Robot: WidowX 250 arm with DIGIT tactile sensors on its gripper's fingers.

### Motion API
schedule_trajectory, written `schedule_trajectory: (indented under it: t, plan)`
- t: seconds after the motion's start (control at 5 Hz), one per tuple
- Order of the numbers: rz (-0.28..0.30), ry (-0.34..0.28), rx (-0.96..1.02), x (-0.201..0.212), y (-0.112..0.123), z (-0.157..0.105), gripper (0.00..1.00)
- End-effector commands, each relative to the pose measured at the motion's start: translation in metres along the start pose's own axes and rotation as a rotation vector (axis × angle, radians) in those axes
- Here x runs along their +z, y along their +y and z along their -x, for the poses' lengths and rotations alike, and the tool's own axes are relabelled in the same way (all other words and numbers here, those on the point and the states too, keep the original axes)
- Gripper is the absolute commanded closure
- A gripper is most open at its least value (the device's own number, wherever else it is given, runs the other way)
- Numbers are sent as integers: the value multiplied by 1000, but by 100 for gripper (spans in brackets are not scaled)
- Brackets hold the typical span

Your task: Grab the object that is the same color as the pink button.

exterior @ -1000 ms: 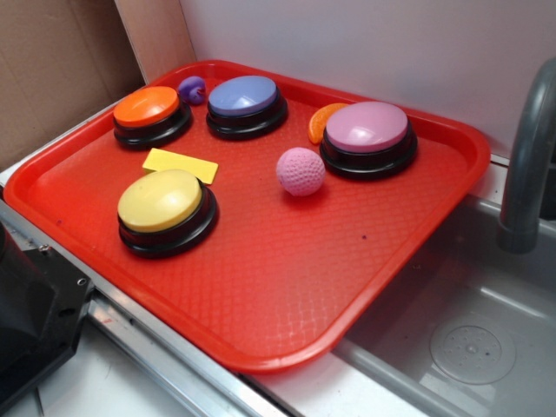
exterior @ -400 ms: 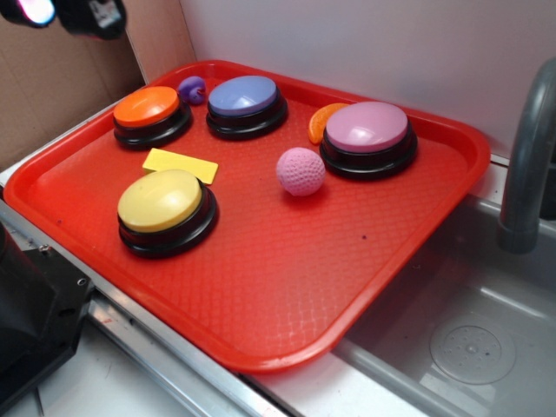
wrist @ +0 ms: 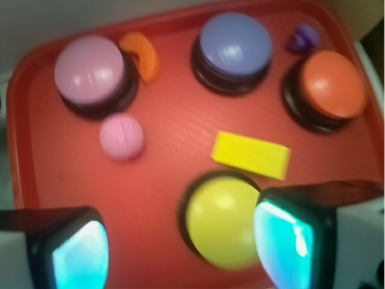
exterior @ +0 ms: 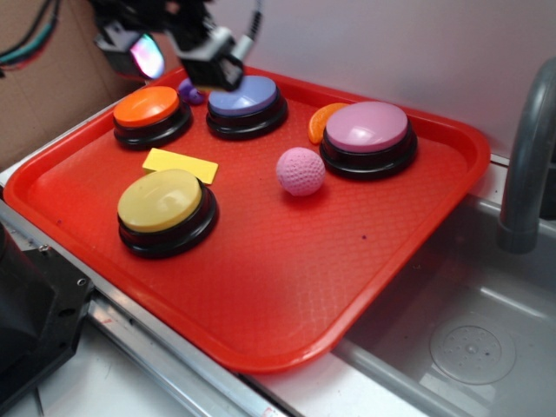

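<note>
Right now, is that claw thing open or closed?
Open. From the wrist camera, the gripper shows its two fingers set wide apart, with nothing held between them.

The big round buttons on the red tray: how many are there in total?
4. The orange button sits at the far left, the blue-purple button beside it, the pink button at the far right, and the yellow button nearest the front. None seems hidden.

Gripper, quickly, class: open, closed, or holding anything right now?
Gripper: open and empty, jaws spread wide, high above the red tray, nowhere near the pink ball.
</note>
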State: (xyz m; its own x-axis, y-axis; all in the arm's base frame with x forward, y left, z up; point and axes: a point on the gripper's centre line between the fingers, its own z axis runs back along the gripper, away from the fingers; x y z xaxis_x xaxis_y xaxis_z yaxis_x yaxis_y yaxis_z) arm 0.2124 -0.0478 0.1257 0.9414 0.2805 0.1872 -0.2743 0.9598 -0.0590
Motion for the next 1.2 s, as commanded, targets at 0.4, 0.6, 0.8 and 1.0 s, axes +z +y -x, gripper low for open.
schedule_trajectory:
  t: [0.4,0.6,0.8,1.0]
  plan:
    - [65,-53,-53,-83,-50,-43,0]
    - [36,-53,-59,-93,-45,-48,0]
    - [-3,-68,-43,-97,-43,-49,47]
    - [-24,-86,-42,-94,-44,-48,100]
